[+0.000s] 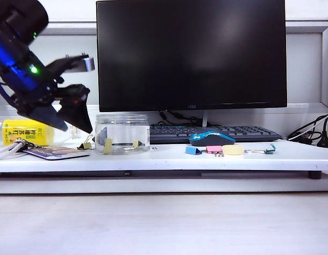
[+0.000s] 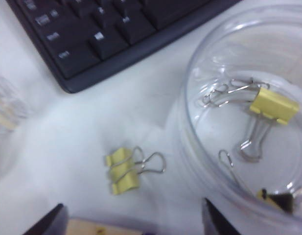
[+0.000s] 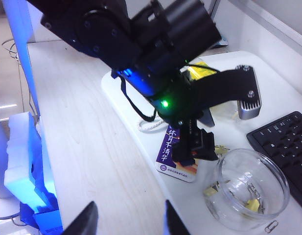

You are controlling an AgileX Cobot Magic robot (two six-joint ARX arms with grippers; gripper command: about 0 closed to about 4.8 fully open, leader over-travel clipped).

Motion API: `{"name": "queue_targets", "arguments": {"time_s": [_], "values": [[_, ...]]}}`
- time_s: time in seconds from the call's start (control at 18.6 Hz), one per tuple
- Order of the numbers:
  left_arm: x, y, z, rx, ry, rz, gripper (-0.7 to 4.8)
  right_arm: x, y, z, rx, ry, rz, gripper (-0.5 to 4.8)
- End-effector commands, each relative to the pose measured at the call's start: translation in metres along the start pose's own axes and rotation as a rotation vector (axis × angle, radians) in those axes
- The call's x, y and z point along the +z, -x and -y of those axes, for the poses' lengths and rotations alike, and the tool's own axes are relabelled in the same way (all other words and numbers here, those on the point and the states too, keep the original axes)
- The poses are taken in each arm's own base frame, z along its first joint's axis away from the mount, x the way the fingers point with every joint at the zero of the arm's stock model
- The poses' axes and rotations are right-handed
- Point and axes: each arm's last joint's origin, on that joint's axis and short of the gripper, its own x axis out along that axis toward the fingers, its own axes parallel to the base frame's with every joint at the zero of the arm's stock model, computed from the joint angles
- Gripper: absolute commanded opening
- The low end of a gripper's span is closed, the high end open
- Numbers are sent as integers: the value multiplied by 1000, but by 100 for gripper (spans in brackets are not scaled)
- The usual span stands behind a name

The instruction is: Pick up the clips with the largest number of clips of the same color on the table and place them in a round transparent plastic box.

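One pale-yellow clip lies on the white board beside the round transparent plastic box, its wire handles toward the box. My left gripper hangs just above it, open, with the clip a little ahead of the gap between the jaws. Inside the box lie a yellow clip and a second one by the wall. The exterior view shows the left gripper tilted down over the loose clip, left of the box. My right gripper is open and empty over the wooden desk.
A keyboard and monitor stand behind the box. A mouse, blue clip, pink clip and pale-yellow piece lie to its right. A yellow-label bottle and a card sit under the left arm.
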Motion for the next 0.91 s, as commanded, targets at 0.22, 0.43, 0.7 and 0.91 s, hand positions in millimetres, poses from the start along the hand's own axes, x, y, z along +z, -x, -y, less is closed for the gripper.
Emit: {"name": "queue_targets", "arguments": {"time_s": [0.22, 0.43, 0.7, 0.91], "values": [[1, -11, 1, -37, 59, 47, 367, 2, 0, 1, -9, -3, 9, 180], [2, -15, 0, -34, 67, 68, 290, 2, 0, 1, -11, -3, 9, 180], [-4, -28, -1, -37, 91, 56, 289, 2, 0, 1, -11, -3, 6, 180], [-1, -29, -2, -34, 112, 92, 266, -1, 0, 1, -12, 0, -19, 180]]}}
